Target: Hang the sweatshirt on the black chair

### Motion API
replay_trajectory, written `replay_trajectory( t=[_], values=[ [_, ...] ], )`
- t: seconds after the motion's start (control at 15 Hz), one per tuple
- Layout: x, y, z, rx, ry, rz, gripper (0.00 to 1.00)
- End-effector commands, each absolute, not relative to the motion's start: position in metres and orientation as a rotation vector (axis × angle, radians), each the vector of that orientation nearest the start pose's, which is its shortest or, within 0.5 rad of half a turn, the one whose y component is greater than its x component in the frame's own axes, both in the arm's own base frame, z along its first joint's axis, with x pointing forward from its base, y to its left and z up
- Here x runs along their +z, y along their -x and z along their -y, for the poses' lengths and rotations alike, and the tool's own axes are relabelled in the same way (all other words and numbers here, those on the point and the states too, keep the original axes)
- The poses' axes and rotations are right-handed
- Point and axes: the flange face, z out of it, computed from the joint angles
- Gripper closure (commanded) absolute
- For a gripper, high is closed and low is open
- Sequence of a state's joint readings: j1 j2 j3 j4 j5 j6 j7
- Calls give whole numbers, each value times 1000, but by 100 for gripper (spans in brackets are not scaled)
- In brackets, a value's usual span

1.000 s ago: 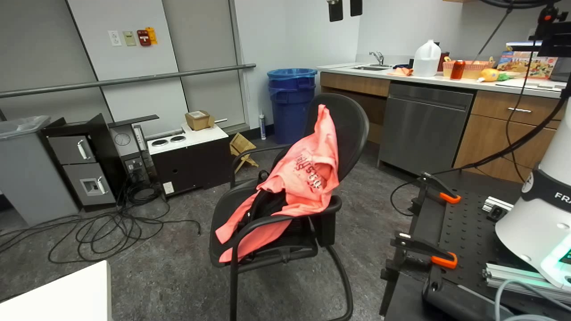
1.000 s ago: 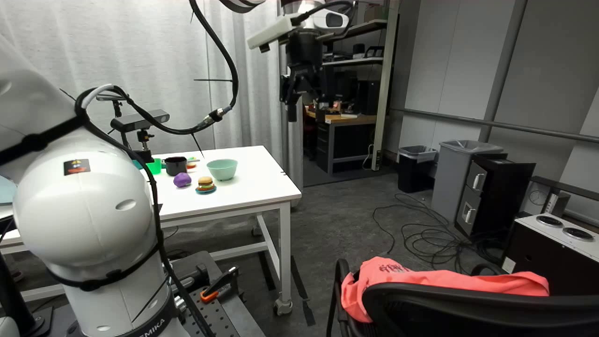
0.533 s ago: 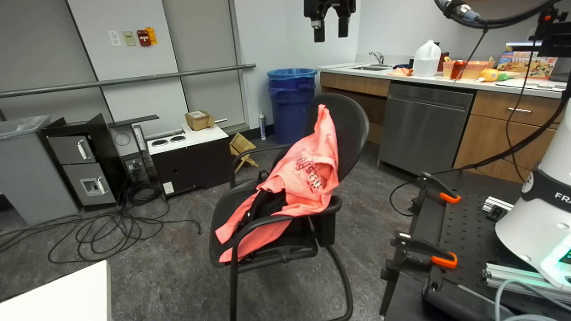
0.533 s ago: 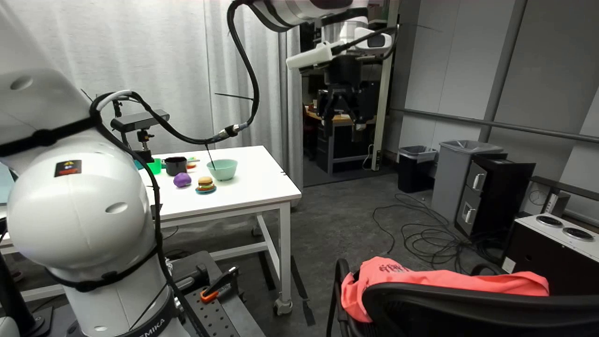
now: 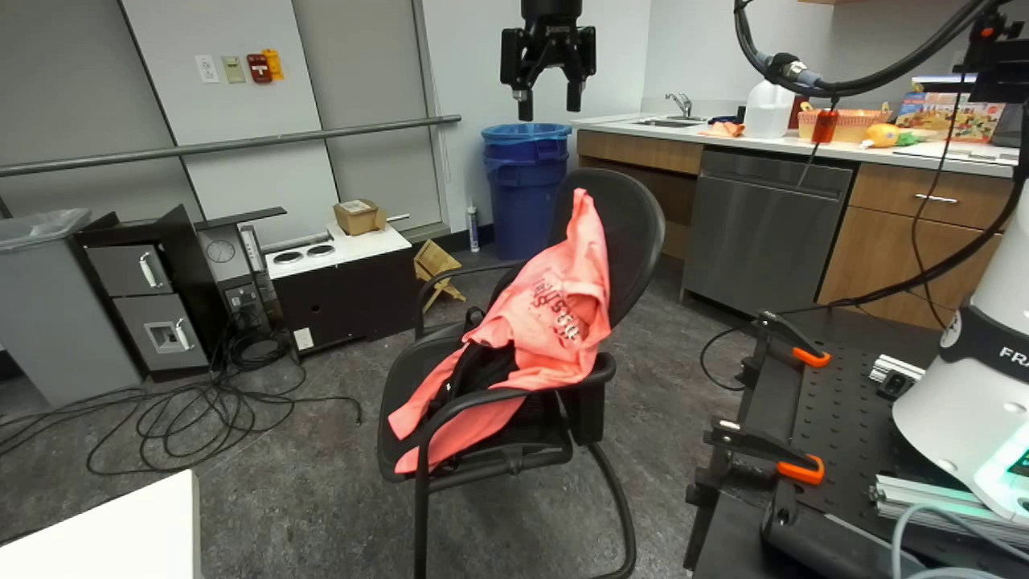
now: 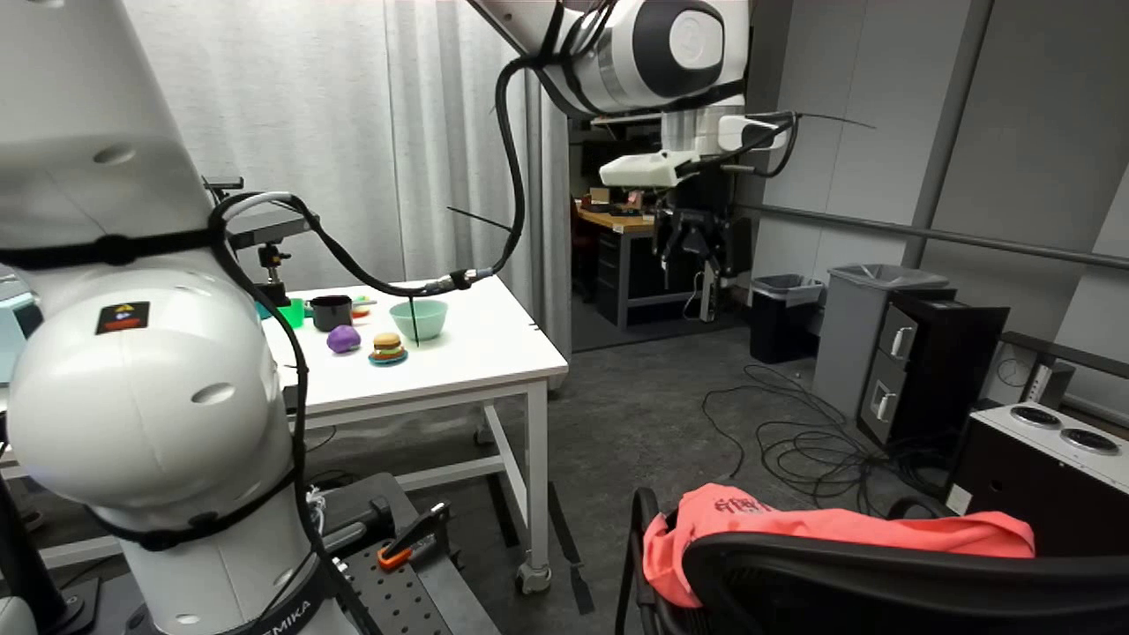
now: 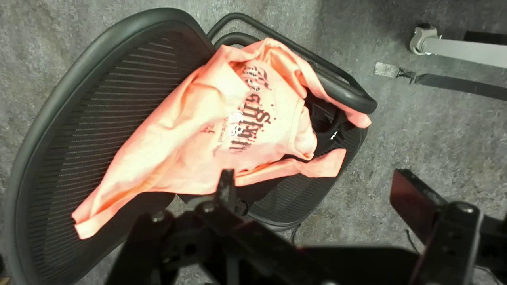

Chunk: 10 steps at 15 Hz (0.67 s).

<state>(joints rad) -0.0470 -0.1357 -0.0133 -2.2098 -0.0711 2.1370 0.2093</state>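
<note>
The coral sweatshirt (image 5: 555, 310) lies draped on the black chair (image 5: 635, 233). One end runs up the front of the backrest; the rest lies on the seat and by an armrest. In an exterior view the sweatshirt (image 6: 820, 526) shows behind the top edge of the chair back (image 6: 882, 595). In the wrist view the sweatshirt (image 7: 190, 130) lies slanting from the chair's backrest (image 7: 91, 107) to its seat, dark print up. My gripper (image 5: 550, 103) is open and empty, well above the chair; it also shows in an exterior view (image 6: 697, 269) and the wrist view (image 7: 313, 174).
A black item (image 7: 323, 128) lies partly under the sweatshirt on the seat. A blue bin (image 5: 526, 193) and a counter (image 5: 627, 129) stand behind the chair. A white table (image 6: 476, 353) holds a bowl and toy food. Cables (image 6: 820, 441) lie on the floor.
My gripper has come down, moving left in one exterior picture and right in the other, and is open throughout. The sweatshirt and the chair have not moved.
</note>
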Motion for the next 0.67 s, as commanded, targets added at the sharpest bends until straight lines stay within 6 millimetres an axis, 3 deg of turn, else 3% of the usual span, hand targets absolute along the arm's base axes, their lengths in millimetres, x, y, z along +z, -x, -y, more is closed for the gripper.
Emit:
replay_trajectory(
  t=[0.0, 0.33, 0.6],
  values=[
    [429, -533, 55, -126, 3171, -489, 0],
    [402, -536, 90, -90, 3177, -629, 0],
    [376, -528, 114, -11, 3164, -756, 0]
  ],
)
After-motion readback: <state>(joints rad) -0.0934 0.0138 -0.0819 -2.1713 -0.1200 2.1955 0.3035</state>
